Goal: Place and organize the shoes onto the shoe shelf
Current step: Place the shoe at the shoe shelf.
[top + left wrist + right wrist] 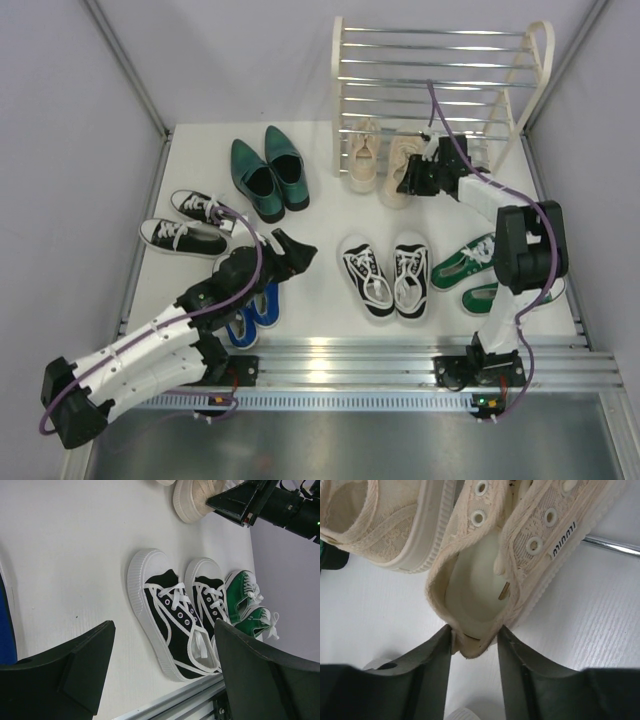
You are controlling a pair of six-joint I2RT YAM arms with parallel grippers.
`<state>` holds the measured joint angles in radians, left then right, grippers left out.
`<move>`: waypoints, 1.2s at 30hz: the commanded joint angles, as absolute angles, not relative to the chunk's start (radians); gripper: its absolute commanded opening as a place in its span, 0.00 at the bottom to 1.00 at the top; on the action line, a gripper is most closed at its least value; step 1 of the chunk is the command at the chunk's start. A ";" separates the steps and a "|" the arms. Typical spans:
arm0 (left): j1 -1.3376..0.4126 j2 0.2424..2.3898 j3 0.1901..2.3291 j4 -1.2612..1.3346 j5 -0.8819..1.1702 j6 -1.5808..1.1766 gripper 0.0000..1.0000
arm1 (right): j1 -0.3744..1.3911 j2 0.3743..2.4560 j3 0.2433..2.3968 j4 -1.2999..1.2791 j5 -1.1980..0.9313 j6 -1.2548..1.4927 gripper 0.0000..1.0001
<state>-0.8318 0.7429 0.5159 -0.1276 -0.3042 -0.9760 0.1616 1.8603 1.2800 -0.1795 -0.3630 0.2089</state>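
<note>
Clearly, my right wrist view shows the right hand (475, 632) pinching the heel of the beige lace-up fabric shoe (470, 587), hidden overhead; my left hand (162, 645) hangs spread.

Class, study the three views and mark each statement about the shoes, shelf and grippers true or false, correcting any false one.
1. The right gripper pinches a beige shoe at its heel. True.
2. The left gripper holds a black-and-white sneaker. False: the left gripper is open and holds nothing.
3. The dark green dress shoes sit on the top tier of the shoe shelf. False: the dark green dress shoes lie on the table, left of the shoe shelf.
4. The green sneakers lie beside the right arm. True.
</note>
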 commanded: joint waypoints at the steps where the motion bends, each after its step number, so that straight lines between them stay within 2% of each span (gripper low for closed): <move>1: -0.827 0.749 0.546 -0.071 -0.298 -0.962 0.86 | 0.163 1.882 1.335 -0.129 -0.362 0.212 0.37; 2: -0.827 0.749 0.549 -0.071 -0.298 -0.962 0.86 | 0.163 1.884 1.335 -0.126 -0.370 0.210 0.27; 5: -0.827 0.746 0.548 -0.074 -0.296 -0.963 0.86 | 0.163 1.873 1.335 -0.114 -0.396 0.207 0.18; 6: -0.827 0.744 0.548 -0.074 -0.295 -0.963 0.86 | 0.161 1.868 1.333 -0.109 -0.399 0.206 0.07; 7: -0.827 0.744 0.549 -0.074 -0.291 -0.963 0.86 | 0.161 1.858 1.330 -0.094 -0.400 0.201 0.01; 8: -0.827 0.744 0.549 -0.075 -0.291 -0.963 0.86 | 0.158 1.852 1.328 -0.087 -0.400 0.198 0.00; 18: -0.827 0.753 0.555 -0.074 -0.285 -0.960 0.86 | 0.158 1.802 1.325 -0.015 -0.428 0.057 0.00; 36: -0.827 0.819 0.594 -0.049 -0.258 -0.940 0.86 | 0.161 1.855 1.410 0.034 -0.425 -0.069 0.00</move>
<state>-0.8318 0.8104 0.5453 -0.1123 -0.2668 -0.9642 0.1604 1.8698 1.3315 -0.0990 -0.4088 -0.0261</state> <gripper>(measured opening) 0.856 0.036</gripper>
